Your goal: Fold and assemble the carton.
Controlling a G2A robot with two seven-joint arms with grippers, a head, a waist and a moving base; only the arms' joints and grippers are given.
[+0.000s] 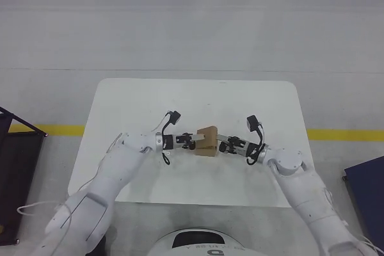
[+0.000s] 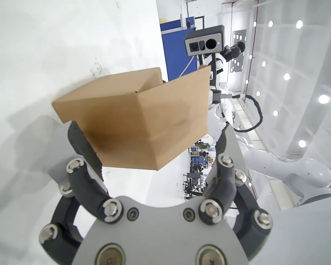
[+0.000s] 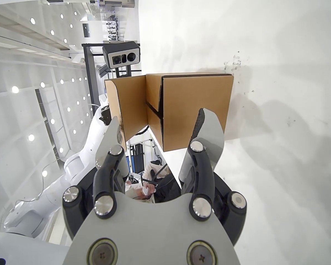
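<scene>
Mid-frame at the table point(image 1: 256, 102) | part-folded carton point(image 1: 208, 141) between our left pincer point(image 1: 191, 142) and right pincer point(image 1: 221, 144), both spread wide | we judge it light, easily crushed: grip near creased corners, not flaps.

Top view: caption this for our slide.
Left claw and right claw flank a brown cardboard carton on a white table.

plain brown carton point(image 1: 207, 141), white table point(image 1: 256, 102), grey floor point(image 1: 192, 38) with yellow stripe point(image 1: 352, 135), dark blue panel point(image 1: 374, 192).
</scene>
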